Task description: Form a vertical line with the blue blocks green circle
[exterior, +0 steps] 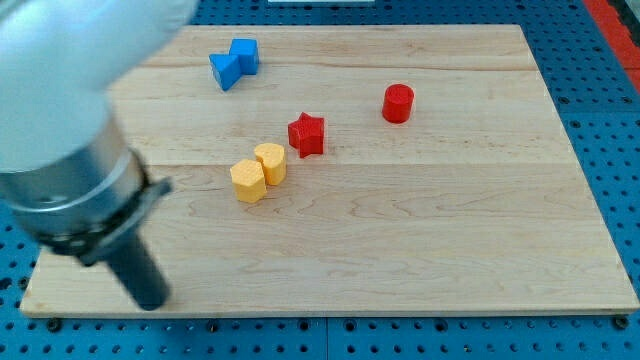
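Two blue blocks touch each other near the view's top left: a blue cube and a blue angular block just below and left of it. No green circle shows in the view. My rod comes down at the view's bottom left, and my tip rests near the board's bottom left corner, far below the blue blocks.
A red star lies near the board's middle. A red cylinder stands to its upper right. Two yellow blocks touch each other left of and below the star. The arm's large body covers the view's left side. The wooden board lies on a blue perforated table.
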Controlling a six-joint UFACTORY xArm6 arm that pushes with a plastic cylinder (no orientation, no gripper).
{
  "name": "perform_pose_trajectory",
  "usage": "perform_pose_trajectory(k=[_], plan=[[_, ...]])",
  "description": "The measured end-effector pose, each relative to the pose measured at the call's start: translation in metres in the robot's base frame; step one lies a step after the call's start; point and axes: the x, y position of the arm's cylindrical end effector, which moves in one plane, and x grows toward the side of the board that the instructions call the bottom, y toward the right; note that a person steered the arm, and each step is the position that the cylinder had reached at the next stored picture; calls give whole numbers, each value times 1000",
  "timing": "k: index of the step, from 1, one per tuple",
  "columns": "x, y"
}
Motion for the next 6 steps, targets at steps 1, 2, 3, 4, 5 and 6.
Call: perform_pose_trajectory(k=[1, 2, 3, 4, 5, 6], plan=[[-31, -55], [-61, -81], [-90, -80], [-99, -69], [-123, -56], [-159, -33]])
